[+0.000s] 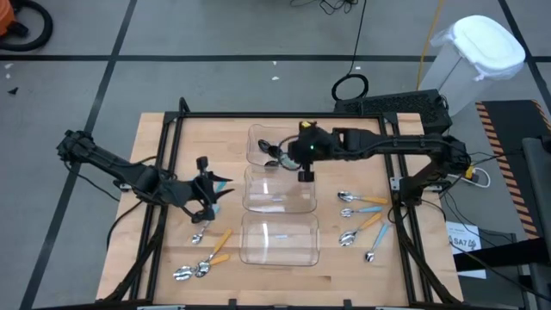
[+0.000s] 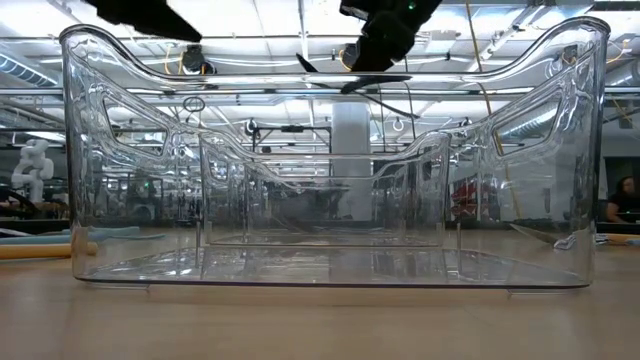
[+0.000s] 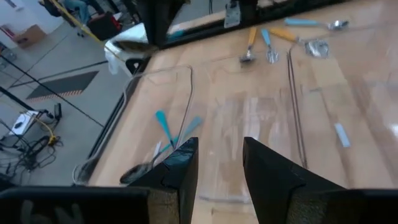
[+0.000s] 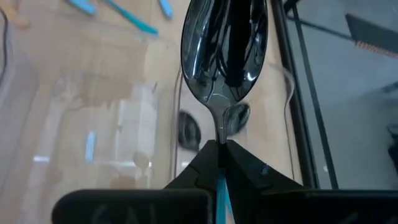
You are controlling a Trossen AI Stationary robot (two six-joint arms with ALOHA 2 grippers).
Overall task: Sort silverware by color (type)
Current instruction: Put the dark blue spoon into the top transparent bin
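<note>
Pinched by its blue handle in the right gripper [image 4: 217,149], a silver spoon [image 4: 225,53] hangs over the far bin [image 1: 271,148], which already holds spoons. The wrist view shows that grip best; from overhead the arm partly hides it. Beside the middle bin [image 1: 277,189], the left gripper [image 3: 219,165] hovers narrowly parted, holding nothing.

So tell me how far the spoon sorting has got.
Barely started: the far bin holds a couple of spoons. The right gripper grips a blue-handled spoon above it. The left gripper hangs open, empty. Spoon clusters wait either side of the bins.
</note>
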